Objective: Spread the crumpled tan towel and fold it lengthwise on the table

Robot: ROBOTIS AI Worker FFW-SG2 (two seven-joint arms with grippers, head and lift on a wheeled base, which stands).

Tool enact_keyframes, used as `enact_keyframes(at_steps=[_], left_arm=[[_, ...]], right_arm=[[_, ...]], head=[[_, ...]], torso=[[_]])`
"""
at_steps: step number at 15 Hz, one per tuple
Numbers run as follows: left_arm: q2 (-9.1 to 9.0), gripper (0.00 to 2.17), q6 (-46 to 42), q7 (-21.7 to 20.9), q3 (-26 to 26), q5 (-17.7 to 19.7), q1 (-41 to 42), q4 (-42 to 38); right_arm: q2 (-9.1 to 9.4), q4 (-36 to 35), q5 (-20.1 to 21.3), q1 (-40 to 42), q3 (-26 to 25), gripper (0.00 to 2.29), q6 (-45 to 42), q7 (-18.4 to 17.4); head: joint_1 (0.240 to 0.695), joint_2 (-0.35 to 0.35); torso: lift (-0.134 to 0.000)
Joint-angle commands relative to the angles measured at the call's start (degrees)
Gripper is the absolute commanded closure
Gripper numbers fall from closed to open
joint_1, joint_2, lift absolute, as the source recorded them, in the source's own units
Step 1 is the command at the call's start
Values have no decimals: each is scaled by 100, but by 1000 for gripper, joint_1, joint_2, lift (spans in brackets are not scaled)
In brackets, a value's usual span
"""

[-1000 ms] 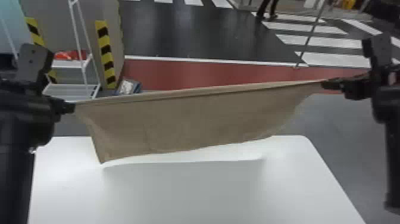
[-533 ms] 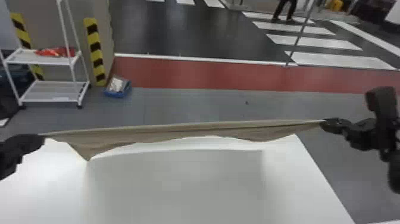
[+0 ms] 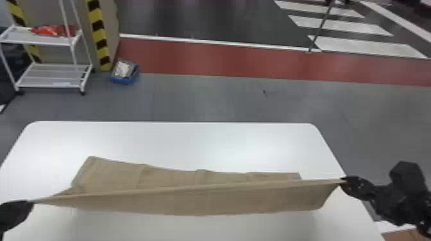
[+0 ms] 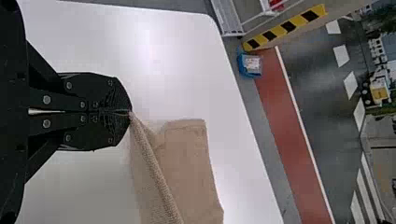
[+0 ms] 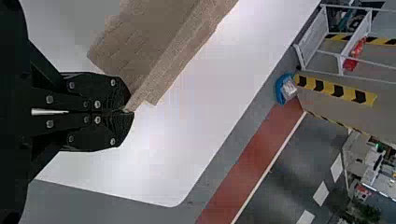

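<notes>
In the head view my left gripper [image 3: 30,202] holds one corner of the tan towel [image 3: 198,198] at the left, and my right gripper [image 3: 343,181] holds the opposite corner at the right. Between them the towel's edge is stretched taut above the white table [image 3: 192,137]. Part of the cloth lies on the table beyond that edge; the rest hangs on the near side. In the left wrist view, my left gripper [image 4: 130,113] is shut on a corner of the towel [image 4: 187,163]. My right gripper [image 5: 128,111] is likewise shut on the towel [image 5: 154,46] in the right wrist view.
Past the table's far edge are grey floor, a white wheeled rack [image 3: 51,75] at the left and a blue box [image 3: 125,72] beside a striped pillar. A brown surface [image 3: 404,235] shows at the lower right.
Both arms have come down and nearer with the towel between them. Its far portion, hanging earlier, now rests on the table. The head view has tilted further down.
</notes>
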Motion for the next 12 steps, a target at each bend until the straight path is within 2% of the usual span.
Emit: enact_keyframes(at_steps=[1,4,6,9,12], left_arm=[[-15,1841,-10,-51,62,-137,31,113],[-15,1841,149,-218,-105,-471,-206,271],[-15,1838,359,-306,-369,-893,-532,447],[-15,1838,641,-517,-747,-1614,-1340,1141],[-15,1841,904,-517,-967,-1965,-1912,1633]], right_arm=[[-45,199,8,27,-84,1831,-178,129],[-89,560,166,-237,-41,1831,-195,173],[-194,885,263,-571,39,1831,-90,164],[-291,1324,632,-1177,241,1831,138,173],[-352,1737,896,-1617,390,1831,191,173]], head=[[695,-198],[695,-200],[695,-207],[695,-234],[695,-239]], torso=[[0],[0],[0],[0],[0]])
